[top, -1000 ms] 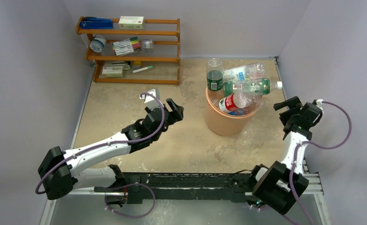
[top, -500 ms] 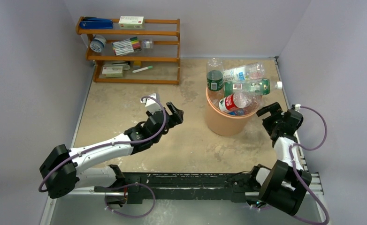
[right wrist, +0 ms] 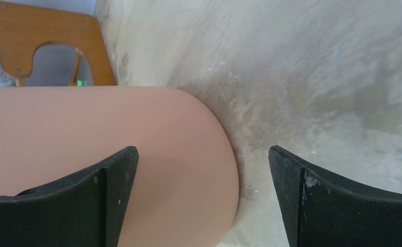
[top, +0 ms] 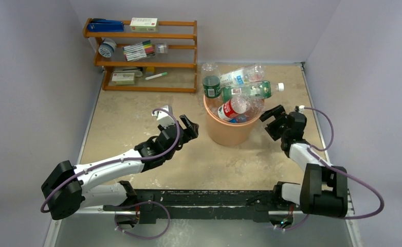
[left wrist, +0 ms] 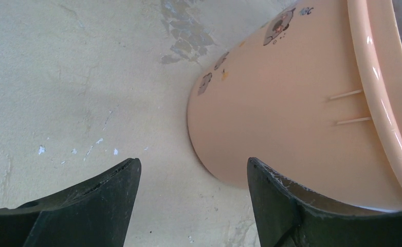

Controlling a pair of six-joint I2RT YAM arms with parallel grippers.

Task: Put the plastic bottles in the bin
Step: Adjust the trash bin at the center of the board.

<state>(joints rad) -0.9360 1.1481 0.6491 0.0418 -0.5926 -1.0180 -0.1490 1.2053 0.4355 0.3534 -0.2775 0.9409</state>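
Left hand (top: 190,128) and right hand (top: 272,122), both spread and empty, flank the bin (top: 229,133); best steadied gently so the heaped plastic bottles (top: 240,91) don't spill.

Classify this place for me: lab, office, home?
Most likely a robot lab test cell, not a real room: plain panel walls box in a beige table, the left arm and right arm are bolted to a rail at its edge, and the wooden shelf of stationery looks like a staged prop.

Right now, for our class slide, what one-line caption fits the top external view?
Left gripper and right gripper, both open, flank the bin heaped with plastic bottles; wooden shelf behind.
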